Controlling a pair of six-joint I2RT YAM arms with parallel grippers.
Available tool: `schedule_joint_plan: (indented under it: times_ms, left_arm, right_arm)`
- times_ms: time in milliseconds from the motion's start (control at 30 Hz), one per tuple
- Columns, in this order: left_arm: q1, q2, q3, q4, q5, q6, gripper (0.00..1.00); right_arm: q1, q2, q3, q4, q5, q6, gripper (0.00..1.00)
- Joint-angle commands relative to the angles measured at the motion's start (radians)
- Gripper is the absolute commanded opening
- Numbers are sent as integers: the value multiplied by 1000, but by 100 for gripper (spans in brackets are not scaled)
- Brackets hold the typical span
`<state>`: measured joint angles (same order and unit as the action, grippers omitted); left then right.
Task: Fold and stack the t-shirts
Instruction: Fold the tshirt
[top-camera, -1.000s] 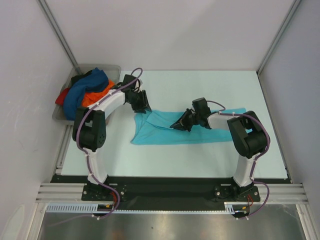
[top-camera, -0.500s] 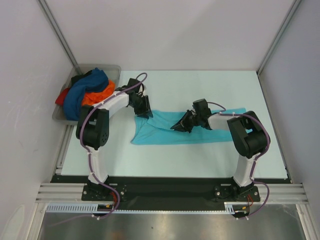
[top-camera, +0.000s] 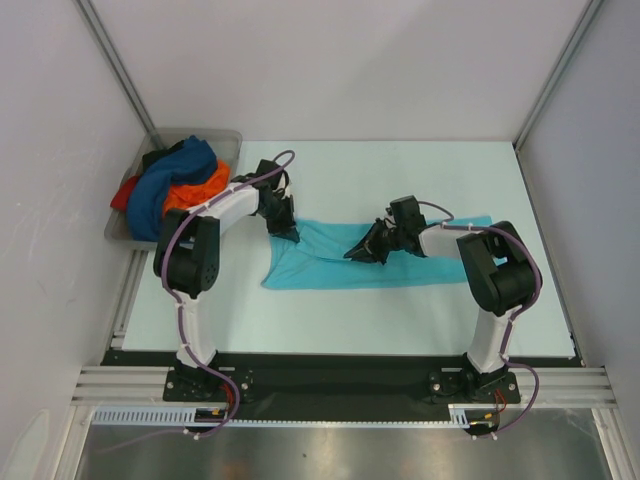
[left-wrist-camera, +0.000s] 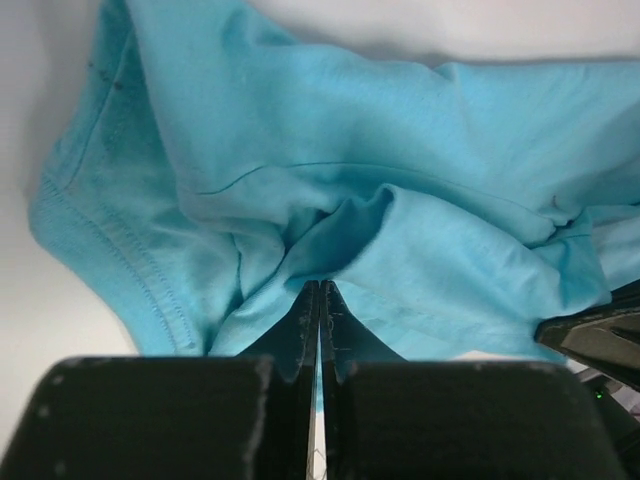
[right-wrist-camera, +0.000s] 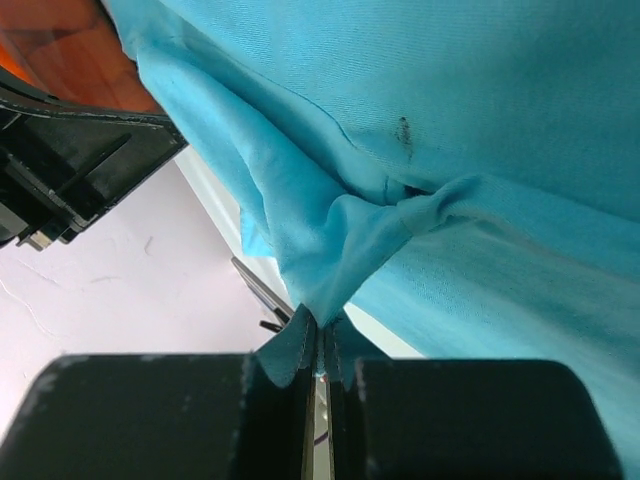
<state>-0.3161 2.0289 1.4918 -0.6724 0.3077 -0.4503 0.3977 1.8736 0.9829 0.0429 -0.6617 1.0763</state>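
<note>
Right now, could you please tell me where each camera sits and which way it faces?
Top view: above and behind the arms, looking down on the table, the turquoise shirt and the tray; both arms show whole.
Left wrist: on the left hand, looking along its shut fingers into pinched cloth.
Right wrist: on the right hand, likewise; its fingers pinch a fold.
Shared: both wrist views show the turquoise shirt, and each catches the other hand at its edge.

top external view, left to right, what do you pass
grey tray of piled shirts → left gripper, shut on the turquoise t-shirt → right gripper, shut on it too
</note>
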Motion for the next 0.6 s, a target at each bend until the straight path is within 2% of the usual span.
schedule_joint_plan:
  times_ms: [0,300,433,467,500,567]
  left_arm:
    - [-6,-84,27,-35,-44,10,0]
    - [-6,-226,-91,-13,-21,-42,0]
    - [-9,-251,-133,25,48,-50,0]
    - [-9,-256,-163,49,73,-41,5]
    - [-9,-254,-175,75,77,-34,23]
    - [-9,-242,-177,80,77,-5,38]
  right_arm:
    - [-8,6,43,-31,-55,-59,0]
    - [-31,21,66,-104,-150,-156,0]
    - [-52,32,74,-127,-188,-190,0]
    - [-56,33,76,-129,-188,-191,0]
    - [-60,36,77,-124,-194,-191,0]
    - [-59,47,83,-117,-199,-190,0]
